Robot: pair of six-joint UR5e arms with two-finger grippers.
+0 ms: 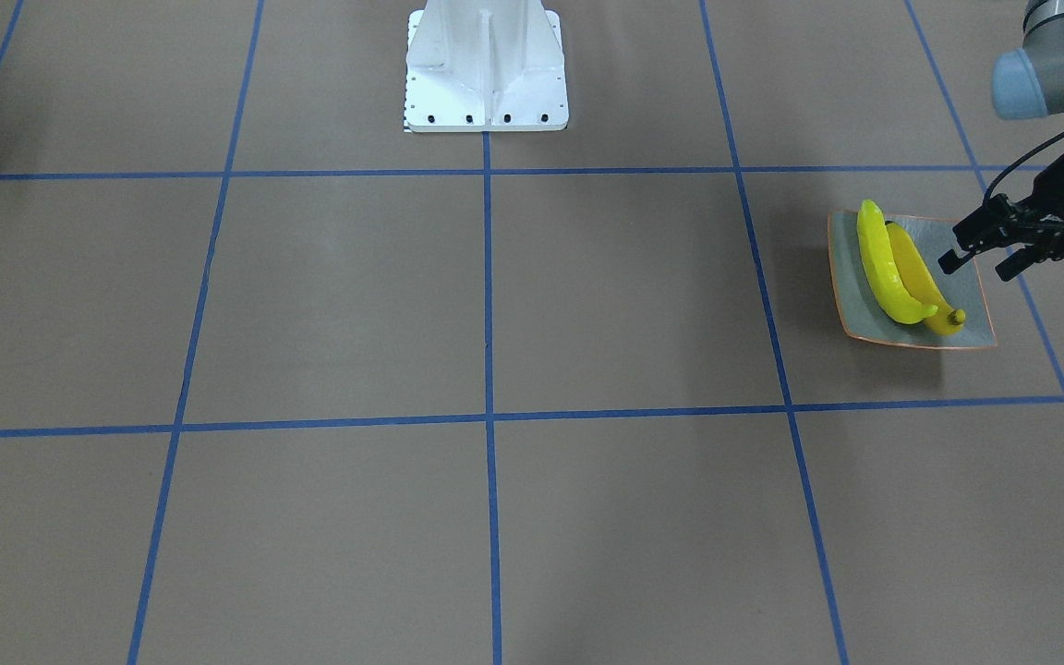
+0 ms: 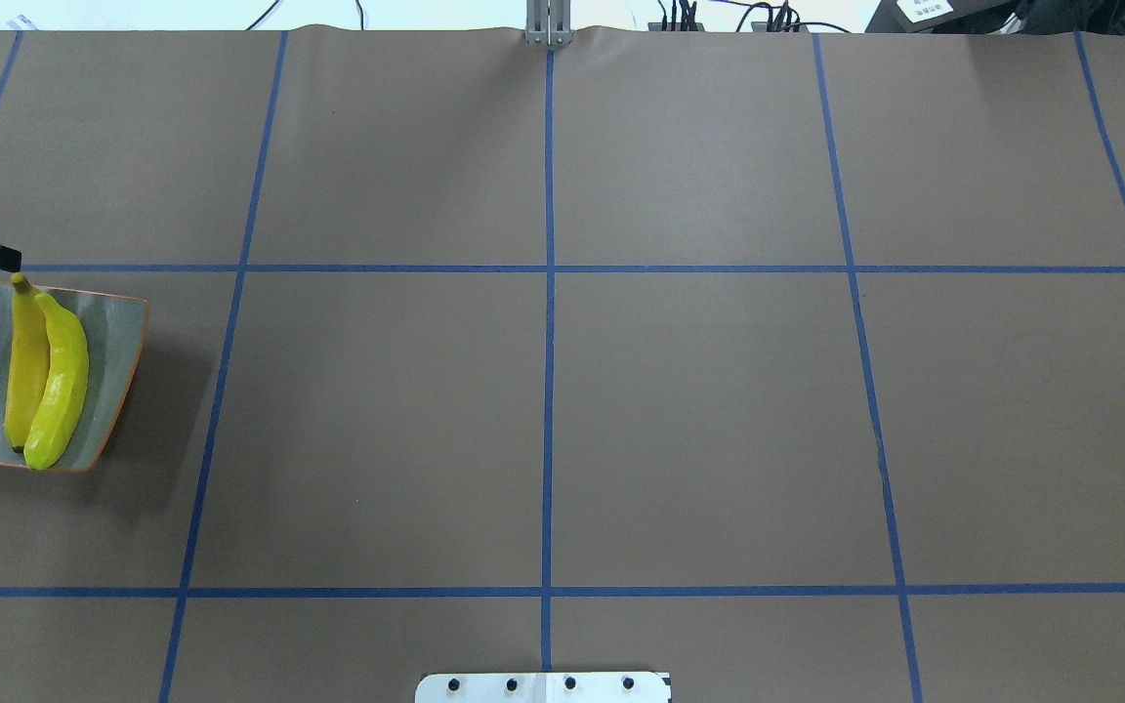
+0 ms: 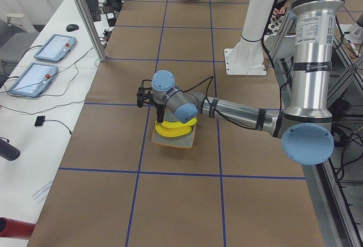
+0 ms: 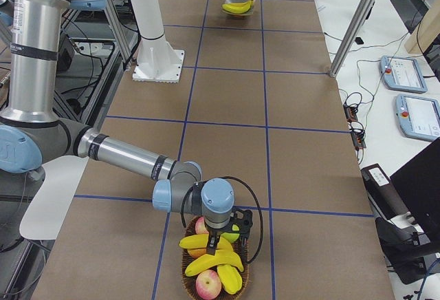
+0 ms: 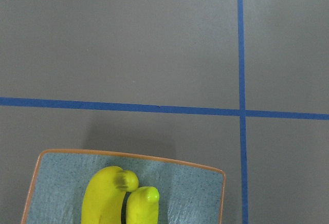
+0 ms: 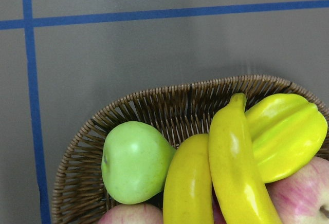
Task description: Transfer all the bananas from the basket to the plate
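The grey-green plate (image 1: 966, 323) lies at the table's left end with two bananas (image 1: 885, 268) side by side on it, one more orange (image 1: 922, 277). My left gripper (image 1: 983, 263) hovers open over the plate's far edge, holding nothing. The left wrist view shows the banana tips (image 5: 107, 190) on the plate (image 5: 190, 193). The wicker basket (image 6: 154, 100) holds two more bananas (image 6: 231, 167) among other fruit. My right gripper (image 4: 216, 241) hangs just over the basket (image 4: 187, 267), open.
A green apple (image 6: 134, 162), a yellow ribbed fruit (image 6: 288, 136) and pink apples share the basket. The white robot base (image 1: 486, 74) stands at the table's middle back edge. Tablets and cables lie on the side desk (image 3: 48, 60).
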